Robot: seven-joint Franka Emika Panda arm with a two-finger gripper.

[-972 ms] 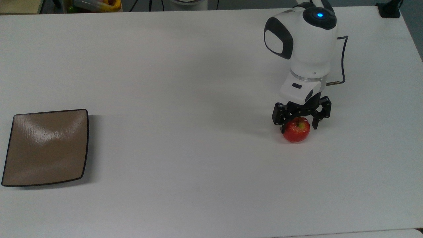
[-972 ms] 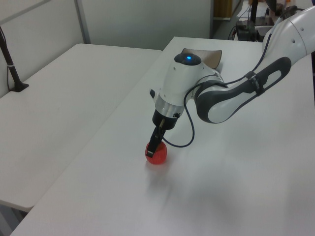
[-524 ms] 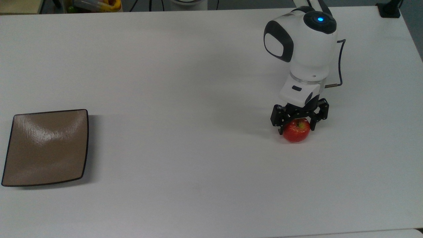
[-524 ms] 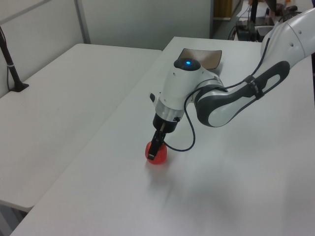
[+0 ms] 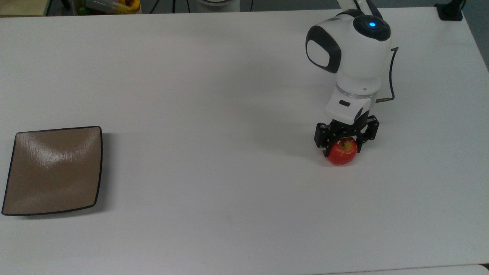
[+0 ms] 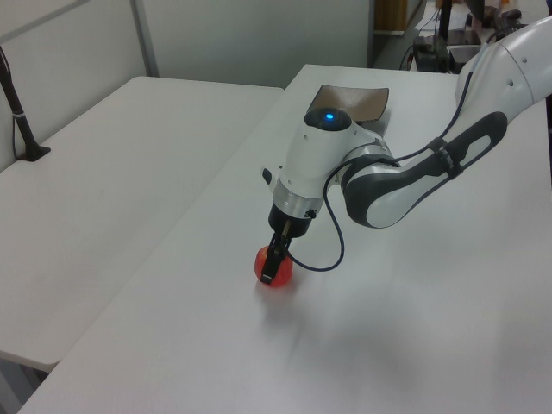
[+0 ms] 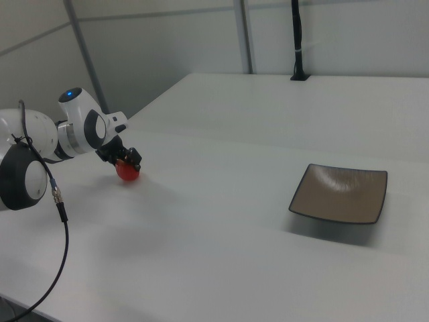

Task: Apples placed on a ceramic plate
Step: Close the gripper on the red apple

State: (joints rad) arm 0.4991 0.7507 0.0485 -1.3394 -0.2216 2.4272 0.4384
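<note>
The apple (image 5: 342,152) sits on the white tabletop (image 5: 214,114), toward the top view's right, its yellow-green stem end turned up. It is red and glossy, much smaller than the plate. The tool (image 5: 344,147) has come down over it from above, one black finger (image 5: 324,140) on each side of the fruit, so that the apple sits between them. From the top view the fingers look to be up against its skin, though I would not swear to how firmly they pinch; the apple appears to rest on the tabletop. In the left view the tool (image 6: 273,266) stands nearly upright over the apple (image 6: 274,266), and one dark finger covers part of the red. In the right view the apple (image 7: 127,172) peeks out below the tool (image 7: 125,163).

Above the tool rises the arm's (image 5: 353,57) white wrist, with a blue light on its top, and a thin dark cable (image 5: 390,76) loops out beside it.

The plate (image 5: 53,170) lies well apart from the apple, at the top view's left edge of the tabletop. It is square, tan-brown, with a thin dark rim, and nothing rests on it. The right view shows the plate (image 7: 340,194) on the right view's right, again well away from the apple.
</note>
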